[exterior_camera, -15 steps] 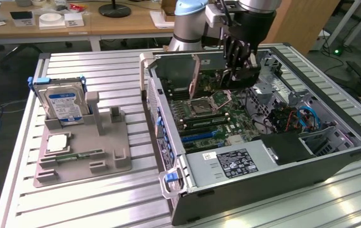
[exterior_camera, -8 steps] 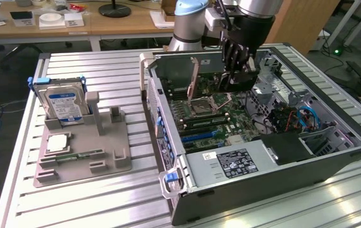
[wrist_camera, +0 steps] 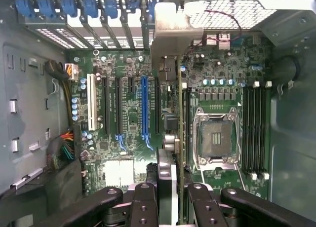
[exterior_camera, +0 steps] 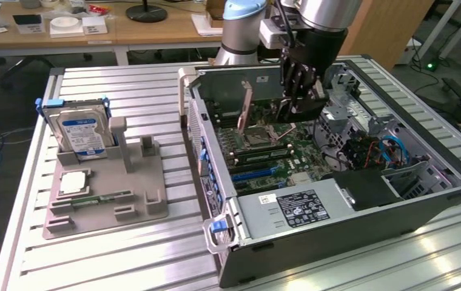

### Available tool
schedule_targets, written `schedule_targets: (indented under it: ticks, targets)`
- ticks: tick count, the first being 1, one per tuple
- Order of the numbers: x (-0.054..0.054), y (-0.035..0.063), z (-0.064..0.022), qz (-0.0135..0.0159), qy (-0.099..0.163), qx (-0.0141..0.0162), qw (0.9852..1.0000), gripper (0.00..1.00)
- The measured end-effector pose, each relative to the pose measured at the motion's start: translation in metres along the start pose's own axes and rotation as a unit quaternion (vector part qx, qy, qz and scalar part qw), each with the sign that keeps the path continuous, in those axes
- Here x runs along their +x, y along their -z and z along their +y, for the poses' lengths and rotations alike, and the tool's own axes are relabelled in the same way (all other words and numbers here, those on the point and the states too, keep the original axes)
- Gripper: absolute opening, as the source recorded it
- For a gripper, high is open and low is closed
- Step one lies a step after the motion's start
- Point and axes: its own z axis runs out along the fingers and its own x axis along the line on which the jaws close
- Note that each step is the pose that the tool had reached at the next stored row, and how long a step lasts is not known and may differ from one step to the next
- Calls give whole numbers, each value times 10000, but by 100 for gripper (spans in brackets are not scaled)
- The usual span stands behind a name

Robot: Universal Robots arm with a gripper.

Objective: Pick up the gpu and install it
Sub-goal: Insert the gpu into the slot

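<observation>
The gpu [exterior_camera: 267,110] hangs on edge inside the open computer case [exterior_camera: 336,242], above the motherboard [exterior_camera: 295,145], its narrow metal bracket [exterior_camera: 247,104] toward the case's rear wall. My gripper [exterior_camera: 299,103] comes down from above and is shut on the card. In the wrist view the gpu [wrist_camera: 180,138] runs as a thin edge away from my gripper [wrist_camera: 173,203], its silvery bracket [wrist_camera: 170,37] at the far end by the rear slot covers. Both black fingers [wrist_camera: 144,202] press the card from either side. The card hovers between the blue expansion slot [wrist_camera: 144,108] and the CPU socket [wrist_camera: 216,138].
At the exterior view's left, a grey fixture [exterior_camera: 125,182] carries a silver hard drive [exterior_camera: 85,133], a small square chip [exterior_camera: 74,182] and a green memory stick [exterior_camera: 101,199]. A power supply [exterior_camera: 291,209] fills the case's near end. Cables [exterior_camera: 376,151] lie at the case's right side.
</observation>
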Motion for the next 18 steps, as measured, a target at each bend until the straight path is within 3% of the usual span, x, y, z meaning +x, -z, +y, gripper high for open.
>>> schedule_targets:
  ticks: [7,14,18]
  targets:
    - [23,-44,5,0,24,-1,10000,28]
    - [30,-172,129,14,-6,1,10000,28]
    - [101,-201,133,14,-18,1,10000,28]
